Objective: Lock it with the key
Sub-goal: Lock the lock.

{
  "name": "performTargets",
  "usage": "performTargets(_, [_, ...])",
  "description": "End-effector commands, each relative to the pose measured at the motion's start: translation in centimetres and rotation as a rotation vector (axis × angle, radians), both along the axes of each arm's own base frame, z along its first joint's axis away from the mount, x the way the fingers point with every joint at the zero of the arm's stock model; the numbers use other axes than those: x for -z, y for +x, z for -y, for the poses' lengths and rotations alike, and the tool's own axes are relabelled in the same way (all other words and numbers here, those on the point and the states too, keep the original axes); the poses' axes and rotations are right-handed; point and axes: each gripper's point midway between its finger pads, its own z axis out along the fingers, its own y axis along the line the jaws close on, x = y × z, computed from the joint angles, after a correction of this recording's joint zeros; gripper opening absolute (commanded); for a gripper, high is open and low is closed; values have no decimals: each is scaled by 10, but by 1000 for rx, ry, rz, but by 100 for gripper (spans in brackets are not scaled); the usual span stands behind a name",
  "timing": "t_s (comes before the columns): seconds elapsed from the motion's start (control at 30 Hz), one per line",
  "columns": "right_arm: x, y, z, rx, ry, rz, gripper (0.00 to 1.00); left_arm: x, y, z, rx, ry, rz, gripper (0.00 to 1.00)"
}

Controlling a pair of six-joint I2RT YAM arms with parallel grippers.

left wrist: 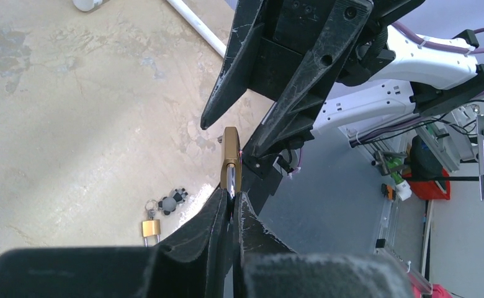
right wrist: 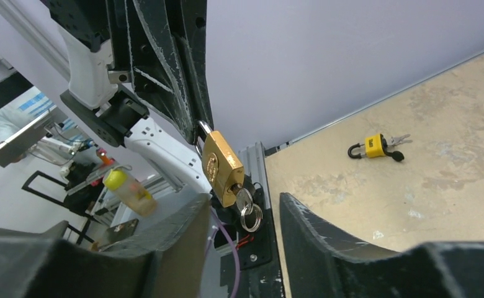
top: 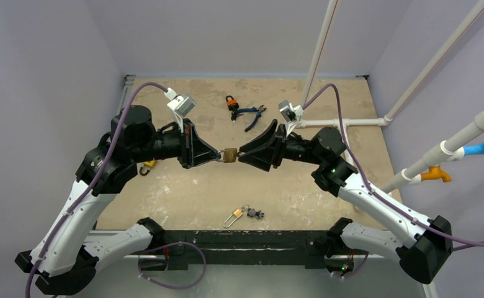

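Note:
My left gripper is shut on the shackle of a brass padlock and holds it in the air above the table's middle. In the left wrist view the fingers pinch the steel shackle with the brass body sticking out beyond them. In the right wrist view the padlock hangs from the left fingers with a silver key in its keyhole and a ring below. My right gripper is open, its fingers either side of the key and ring without touching them. It faces the padlock.
A yellow padlock with keys lies at the left and shows in the right wrist view. Another brass padlock with key and charm lies near the front edge. An orange-black padlock and blue pliers lie at the back. White pipes run at the right.

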Motion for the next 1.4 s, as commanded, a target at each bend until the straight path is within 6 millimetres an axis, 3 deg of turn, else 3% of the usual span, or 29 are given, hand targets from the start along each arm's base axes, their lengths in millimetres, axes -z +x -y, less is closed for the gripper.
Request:
performTargets(0.0, [-23,-3,-1,-21,35,65,41,-32,-5,1,28,-76,75,0])
performTargets(0.33, [-25,-7,-2,-52,27,73,22,-31,-3,2,34,-79,67,0])
performTargets(0.5, [-22,-10,-2,-72,17,72,0,-29,-1,3,33,-76,65,0])
performTargets(0.63, [-16,-11,-1,-65,-5,75,0,-28,2,2,23,-71,66,0])
performTargets(0.93, [15,23,16,167,-149,66,0,-32,4,-15,-14,-33,118,0])
performTargets(1.23, [36,45,26,265,-201,18,0,-26,4,-20,-21,-18,113,0])
performTargets(1.3, [40,60,31,352,-222,-10,0,-19,13,-19,-54,-7,92,0])
performTargets(1.37, [62,91,48,544,-322,-91,0,-3,33,-19,-127,27,43,0])
